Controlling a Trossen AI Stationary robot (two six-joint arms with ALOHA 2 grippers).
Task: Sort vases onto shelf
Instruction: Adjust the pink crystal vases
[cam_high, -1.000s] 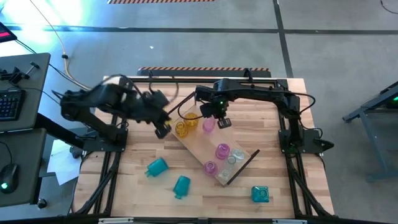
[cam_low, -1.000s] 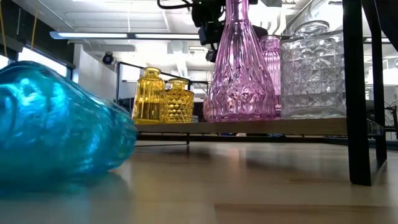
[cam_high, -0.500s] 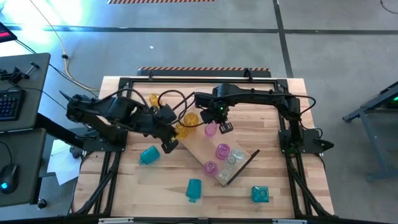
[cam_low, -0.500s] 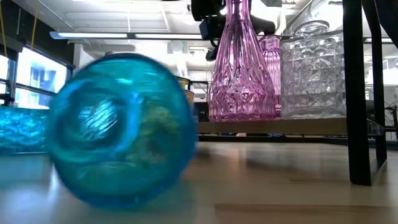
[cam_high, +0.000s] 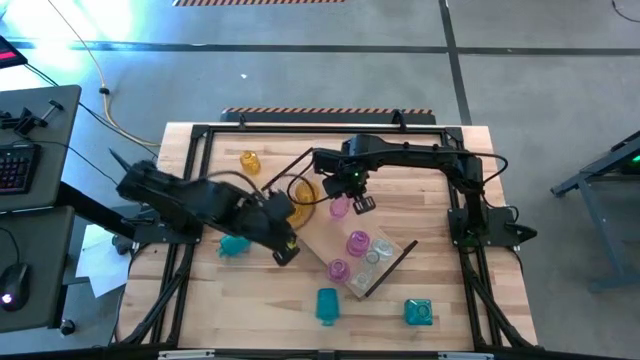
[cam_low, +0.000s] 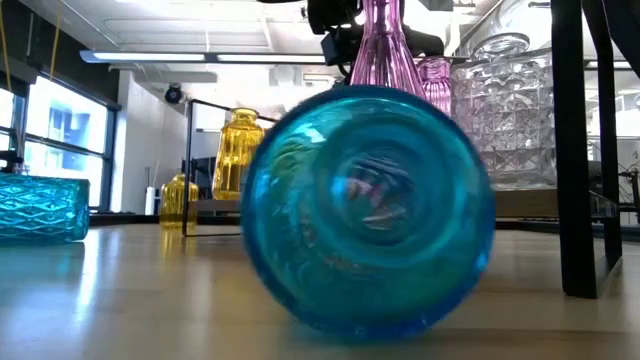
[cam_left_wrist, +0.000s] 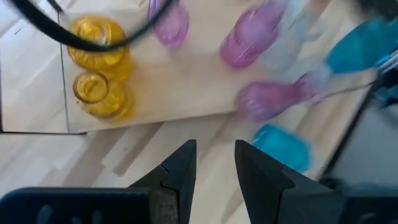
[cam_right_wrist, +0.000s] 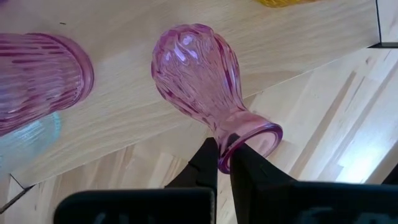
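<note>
Pinching the flared rim of a pink vase (cam_right_wrist: 198, 78), the right gripper (cam_right_wrist: 225, 163) has its 2 fingers pressed together on the glass lip, as the right wrist view shows. In the high view that gripper (cam_high: 358, 203) hangs over the far end of the shelf (cam_high: 318, 238), with the pink vase (cam_high: 339, 206) just beside it above the board.

The left gripper (cam_left_wrist: 214, 163) hovers with its 2 fingers spread a little and nothing between them, looking down on the near edge of the shelf (cam_left_wrist: 161, 87). In the high view the left gripper (cam_high: 287, 250) sits just off the shelf's left long edge, over the wooden tabletop (cam_high: 240, 300).

On the shelf, which lies diagonally across the table, 2 amber vases (cam_high: 303, 193) stand at the far end. Farther along the board are 2 more pink vases (cam_high: 357, 243) and 2 clear vases (cam_high: 380, 250), close together near the black frame loop (cam_high: 390, 268).

Off the shelf, 1 amber vase (cam_high: 249, 161) stands alone toward the table's far left. 1 teal vase (cam_high: 234, 245) lies beside the left arm, another teal vase (cam_high: 326, 305) lies on its side near the front edge, and a third teal vase (cam_high: 418, 312) sits at the front right. In the low view the tipped teal vase (cam_low: 368, 210) fills the foreground, its round end toward the camera.
</note>
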